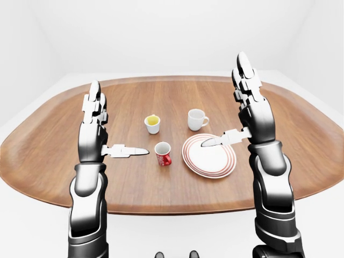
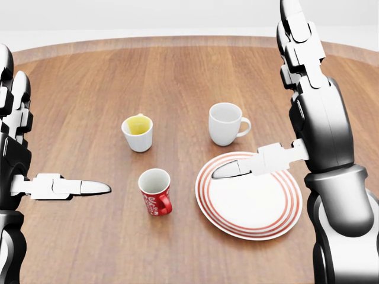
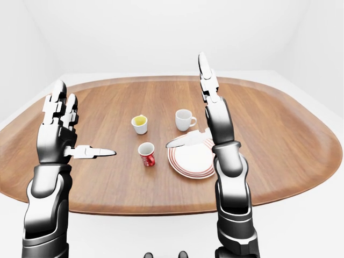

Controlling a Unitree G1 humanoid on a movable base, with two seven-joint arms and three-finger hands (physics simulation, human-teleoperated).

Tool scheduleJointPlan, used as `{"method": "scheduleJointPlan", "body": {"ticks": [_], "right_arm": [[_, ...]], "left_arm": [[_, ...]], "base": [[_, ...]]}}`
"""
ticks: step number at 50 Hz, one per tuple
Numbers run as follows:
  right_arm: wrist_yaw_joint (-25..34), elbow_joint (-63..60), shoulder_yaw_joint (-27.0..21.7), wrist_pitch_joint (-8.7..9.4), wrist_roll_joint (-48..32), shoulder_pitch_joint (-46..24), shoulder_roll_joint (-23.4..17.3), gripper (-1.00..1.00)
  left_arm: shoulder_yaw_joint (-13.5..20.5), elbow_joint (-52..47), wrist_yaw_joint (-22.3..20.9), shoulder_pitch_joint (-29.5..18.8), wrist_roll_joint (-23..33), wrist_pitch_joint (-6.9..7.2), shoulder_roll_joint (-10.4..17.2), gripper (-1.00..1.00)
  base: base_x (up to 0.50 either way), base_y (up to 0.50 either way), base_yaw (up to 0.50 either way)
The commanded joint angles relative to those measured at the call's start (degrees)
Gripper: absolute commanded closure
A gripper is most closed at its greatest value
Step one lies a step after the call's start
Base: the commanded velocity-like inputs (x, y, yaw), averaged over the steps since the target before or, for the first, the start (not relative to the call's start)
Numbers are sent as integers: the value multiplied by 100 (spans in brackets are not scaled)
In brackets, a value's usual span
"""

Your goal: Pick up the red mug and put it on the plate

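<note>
Both hands are raised and spread wide, empty: left hand point(image 2: 35, 177) at the head view's left, right hand point(image 2: 296, 118) above the striped plate point(image 2: 249, 198). The red mug point(image 2: 156, 192) stands upright on the wooden surface point(image 2: 89, 89) just left of the plate, its white pattern showing no readable writing.

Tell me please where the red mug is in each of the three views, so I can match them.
Left-eye view: red mug just left of centre, beside the striped plate.
Head view: lower middle, left of the plate.
Right-eye view: left of centre, same side of the plate.
Shared landmark: the cup with yellow inside, directly above the mug in every view.
</note>
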Motion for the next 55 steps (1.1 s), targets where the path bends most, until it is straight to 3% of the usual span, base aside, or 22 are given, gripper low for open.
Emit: {"method": "scheduleJointPlan", "body": {"ticks": [1, 46, 55], "right_arm": [[12, -10, 0, 0, -11, 8, 5, -100], [115, -57, 68, 0, -136, -45, 0, -100], [302, -172, 188, 0, -462, -167, -41, -100]], "left_arm": [[1, -17, -3, 24, 0, 0, -5, -100], [10, -60, -21, 34, 10, 0, -1, -100], [24, -34, -33, 39, 16, 0, 4, -100]], "base": [[24, 0, 0], [24, 0, 0], [0, 0, 0]]}}
